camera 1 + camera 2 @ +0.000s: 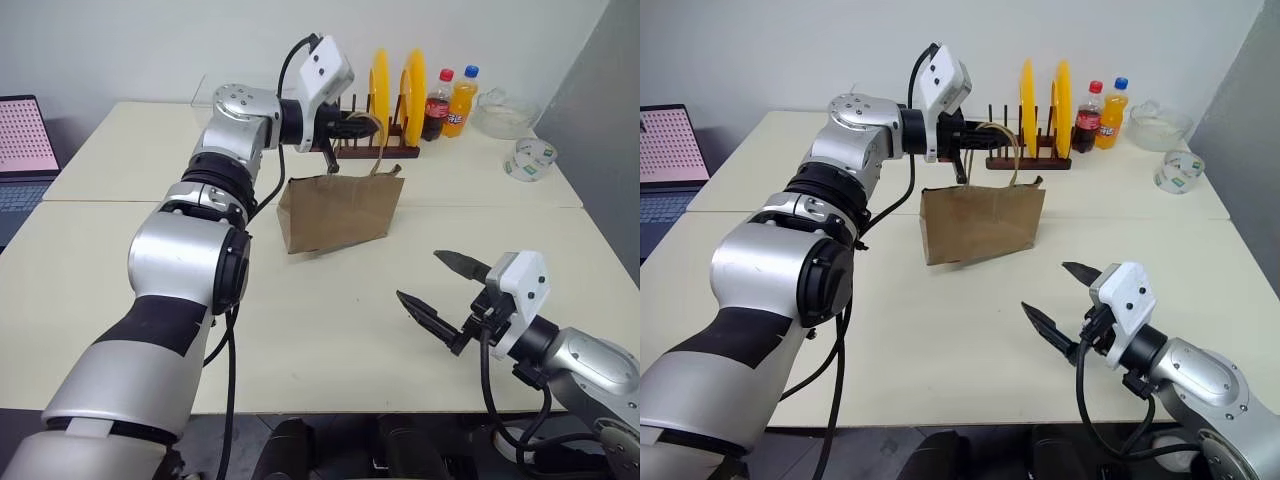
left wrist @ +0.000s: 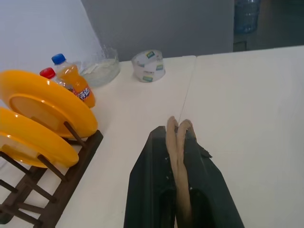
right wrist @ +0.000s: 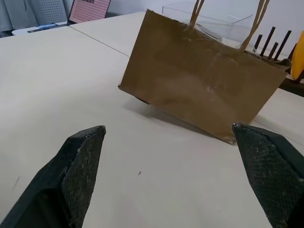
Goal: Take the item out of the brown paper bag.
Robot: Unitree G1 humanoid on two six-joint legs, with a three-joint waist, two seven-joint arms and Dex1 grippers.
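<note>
The left gripper (image 1: 352,124), two black fingers at the end of the silver arm, is pinched tight on the thin tan cord loop handles (image 2: 178,156) of the creased kraft-brown paper bag (image 1: 340,210). The bag hangs tilted from that grip over the middle of the cream table (image 1: 300,330): its left bottom corner is at or just off the tabletop and the rest of its base is raised. What lies inside the bag cannot be seen, so the small white can's place cannot be told.

The right gripper (image 1: 445,290) hovers near the table's front right edge, well apart from the bag, its fingers spread wide and holding nothing, pointing toward the bag.

Beyond the bag, at the far side, stand yellow plates (image 1: 412,85) in a dark wooden rack (image 1: 375,150).
</note>
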